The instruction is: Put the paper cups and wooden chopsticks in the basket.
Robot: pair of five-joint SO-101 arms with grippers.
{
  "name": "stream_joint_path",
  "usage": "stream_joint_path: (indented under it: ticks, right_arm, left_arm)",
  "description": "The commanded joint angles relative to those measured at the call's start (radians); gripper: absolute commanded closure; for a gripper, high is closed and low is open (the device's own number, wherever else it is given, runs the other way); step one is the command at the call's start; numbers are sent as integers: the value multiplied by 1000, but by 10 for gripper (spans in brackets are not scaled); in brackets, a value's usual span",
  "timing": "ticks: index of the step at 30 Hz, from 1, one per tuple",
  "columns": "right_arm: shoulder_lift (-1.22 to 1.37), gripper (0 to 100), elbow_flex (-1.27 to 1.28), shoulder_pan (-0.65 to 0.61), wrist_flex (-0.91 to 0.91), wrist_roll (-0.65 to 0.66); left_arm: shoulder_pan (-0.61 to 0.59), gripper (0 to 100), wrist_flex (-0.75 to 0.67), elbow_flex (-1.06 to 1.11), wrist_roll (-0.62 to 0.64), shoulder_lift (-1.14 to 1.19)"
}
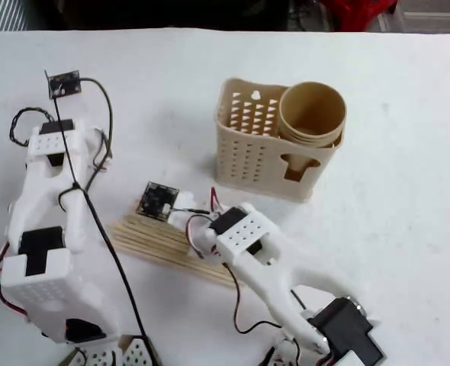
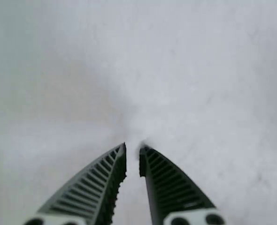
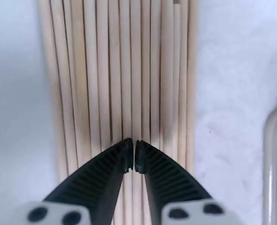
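High view shows the cups [image 1: 313, 114] stacked together inside the basket [image 1: 248, 164], at its right end, so this half of the task looks finished. The chopsticks [image 1: 152, 240] are not yet in; they lie flat on the counter [image 1: 400, 229], side by side in one neat row, in front of the basket and a little to its left, well apart from it. The right arm [image 1: 263, 259] is bent over this row. In the right wrist view the right jaws are nearly clenched, with only a thin slit between the tips, and they point down on the middle of the row; I cannot tell if they touch the wood or pinch one stick. The left arm [image 1: 49, 221] rests at the left side of the counter, away from the task's things, and the left jaws are also closed to a thin slit, with nothing between them, over bare counter. I judge the step in hand is the pickup of the chopsticks. For the next move the right jaws probably must spread wider across the row, come down around some sticks and close firmly, because thin round sticks can roll or slip out easily.
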Motion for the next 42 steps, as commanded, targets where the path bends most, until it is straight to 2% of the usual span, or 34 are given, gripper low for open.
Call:
stream_joint_path:
  ticks: [1,8,14,24,27,32,42]
  right_arm:
    - [-16,983,-6,-10,-5,6]
    - [-124,974,-6,-7,-5,-2]
    - [-90,816,-86,38,4,-2]
    - [200,840,-210,47,-35,46]
    - [206,852,-210,50,-35,46]
    - [205,968,-215,79,-35,46]
    - [122,981,-212,113,24,44]
  left_arm:
    - [-10,928,-17,-5,5,-5]
    - [-8,928,-18,-5,5,-5]
    - [-8,928,-18,-5,5,-5]
    - [-8,928,-18,-5,5,-4]
    - [-8,928,-18,-5,5,-4]
    - [-7,928,-18,-5,5,-4]
    - [-5,928,-20,-5,5,-4]
